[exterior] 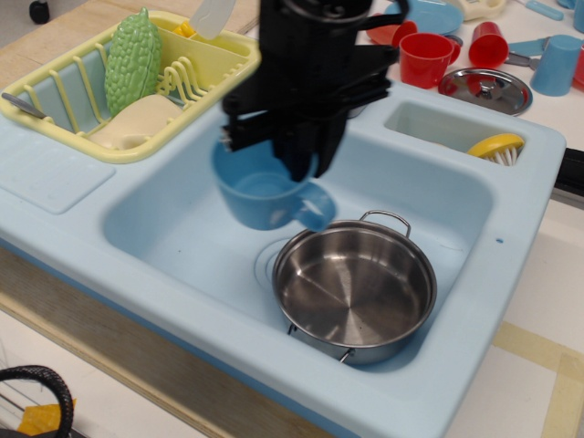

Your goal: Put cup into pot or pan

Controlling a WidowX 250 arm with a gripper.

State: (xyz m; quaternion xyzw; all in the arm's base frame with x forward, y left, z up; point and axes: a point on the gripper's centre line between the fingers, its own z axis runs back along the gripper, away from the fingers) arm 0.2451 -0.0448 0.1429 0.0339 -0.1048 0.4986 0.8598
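Note:
The light-blue cup [260, 193] with a curved side handle hangs in the air above the sink basin, just left of and above the pan. My black gripper [274, 151] is shut on the cup's rim from above; its fingers are partly hidden by the cup and the arm. The shiny steel pan [354, 288] with two wire loop handles sits empty in the right half of the light-blue sink [164, 228].
A yellow dish rack [109, 109] with a green vegetable [132, 59] stands at the back left. Red cups [424, 57], a steel lid [485, 88] and a tall blue cup [555, 64] stand behind the sink. A yellow brush [497, 146] lies in the small side compartment.

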